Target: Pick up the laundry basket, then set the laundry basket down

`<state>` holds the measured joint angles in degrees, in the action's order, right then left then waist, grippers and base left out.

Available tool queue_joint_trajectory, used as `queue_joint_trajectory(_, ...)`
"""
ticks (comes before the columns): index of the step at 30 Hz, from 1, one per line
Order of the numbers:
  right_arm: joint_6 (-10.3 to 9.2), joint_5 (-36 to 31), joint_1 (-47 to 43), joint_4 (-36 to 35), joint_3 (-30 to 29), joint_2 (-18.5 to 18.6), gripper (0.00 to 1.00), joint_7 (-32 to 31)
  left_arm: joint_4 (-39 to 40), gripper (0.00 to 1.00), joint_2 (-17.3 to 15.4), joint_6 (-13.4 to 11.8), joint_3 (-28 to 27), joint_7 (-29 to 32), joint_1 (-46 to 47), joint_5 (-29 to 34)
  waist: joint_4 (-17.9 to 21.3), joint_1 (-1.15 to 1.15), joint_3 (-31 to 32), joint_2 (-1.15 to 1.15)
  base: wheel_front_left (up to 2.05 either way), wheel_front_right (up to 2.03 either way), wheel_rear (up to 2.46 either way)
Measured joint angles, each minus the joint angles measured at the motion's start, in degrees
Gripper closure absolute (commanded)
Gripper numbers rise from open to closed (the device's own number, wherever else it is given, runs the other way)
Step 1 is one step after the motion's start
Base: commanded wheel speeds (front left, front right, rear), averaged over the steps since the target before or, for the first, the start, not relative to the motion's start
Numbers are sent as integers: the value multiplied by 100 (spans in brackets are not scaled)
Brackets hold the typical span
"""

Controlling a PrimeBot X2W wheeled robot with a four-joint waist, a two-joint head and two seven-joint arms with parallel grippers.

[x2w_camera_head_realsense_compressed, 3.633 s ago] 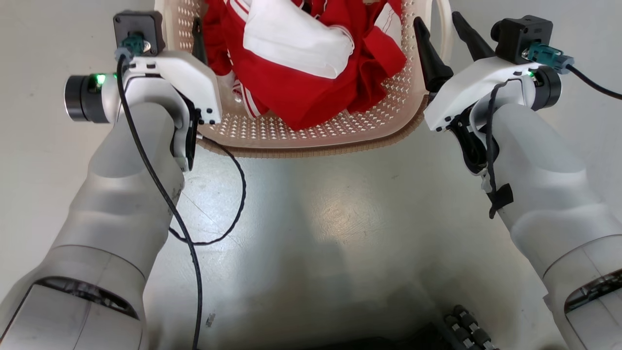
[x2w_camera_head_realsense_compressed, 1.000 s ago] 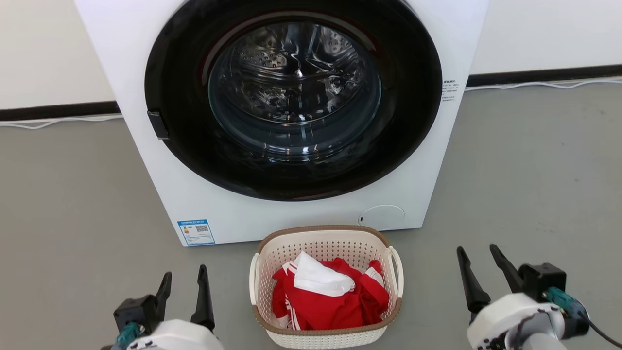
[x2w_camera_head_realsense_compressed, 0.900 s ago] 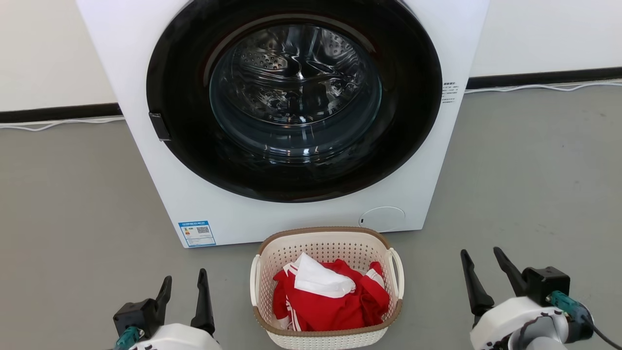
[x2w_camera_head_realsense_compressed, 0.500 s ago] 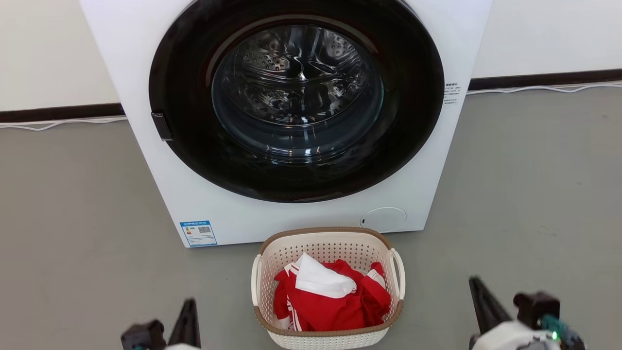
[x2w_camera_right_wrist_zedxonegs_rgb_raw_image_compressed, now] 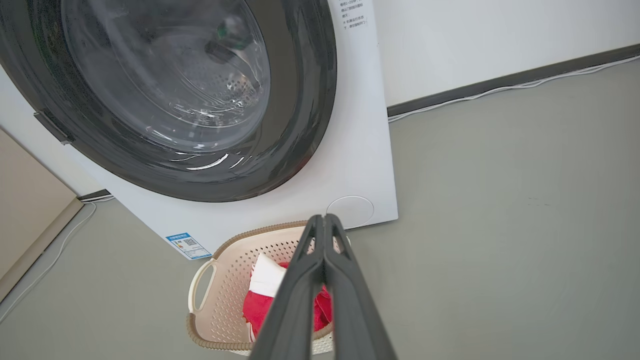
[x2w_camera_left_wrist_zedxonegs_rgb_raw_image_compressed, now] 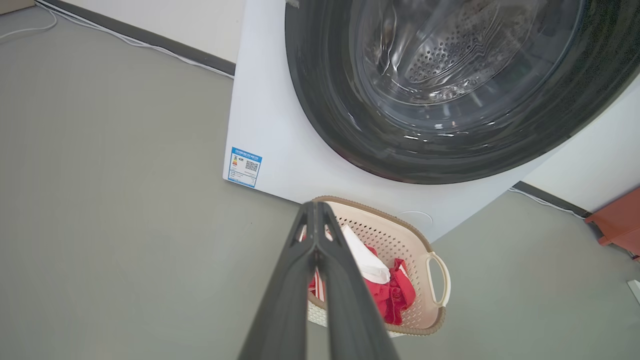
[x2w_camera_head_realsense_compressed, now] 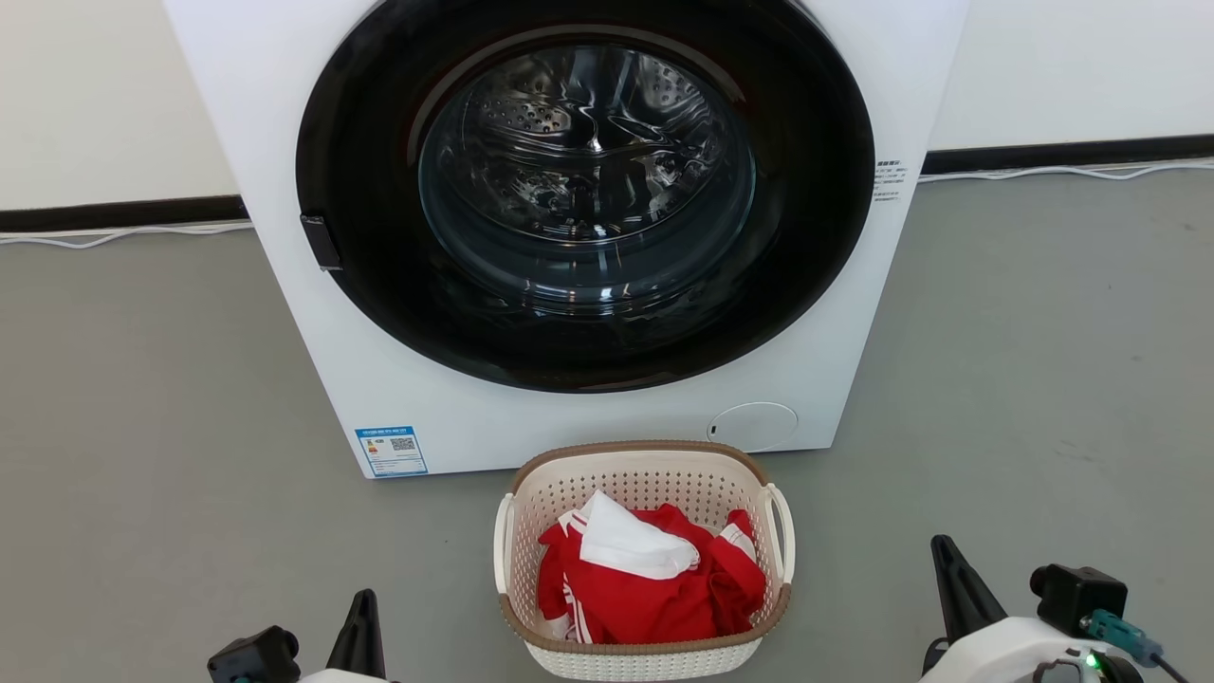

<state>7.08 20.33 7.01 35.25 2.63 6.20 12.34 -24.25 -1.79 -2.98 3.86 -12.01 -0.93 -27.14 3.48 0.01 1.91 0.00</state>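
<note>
The laundry basket [x2w_camera_head_realsense_compressed: 645,474] stands on the grey floor just in front of the washing machine, cream with a brown rim and white loop handles, holding red and white clothes [x2w_camera_head_realsense_compressed: 650,574]. My left gripper [x2w_camera_head_realsense_compressed: 361,607] is at the lower left, well clear of the basket, shut and empty. My right gripper [x2w_camera_head_realsense_compressed: 944,555] is at the lower right, also apart from the basket and shut on nothing. In the left wrist view the shut fingers [x2w_camera_left_wrist_zedxonegs_rgb_raw_image_compressed: 316,240] lie across the basket [x2w_camera_left_wrist_zedxonegs_rgb_raw_image_compressed: 395,235]. In the right wrist view the closed fingers [x2w_camera_right_wrist_zedxonegs_rgb_raw_image_compressed: 324,250] overlap the basket [x2w_camera_right_wrist_zedxonegs_rgb_raw_image_compressed: 230,260].
A white front-loading washing machine [x2w_camera_head_realsense_compressed: 379,379] with a dark round door [x2w_camera_head_realsense_compressed: 583,180] stands right behind the basket. White cables [x2w_camera_head_realsense_compressed: 1062,169] run along the wall's dark skirting. A red-brown object [x2w_camera_left_wrist_zedxonegs_rgb_raw_image_compressed: 617,222] sits far right in the left wrist view.
Both grippers have closed from open and risen. Compared with the oldest frame, both grippers are clear of the basket, which stands on the floor.
</note>
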Motion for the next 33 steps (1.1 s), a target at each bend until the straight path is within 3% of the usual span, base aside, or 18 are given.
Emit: queue_joint_trajectory(33, 0, 2116, -10, -560, -287, -109, 100, -537, 246, 100, -7, 298, -247, 537, 44, -1909, -103, -1, -62, 0, 0, 0, 0)
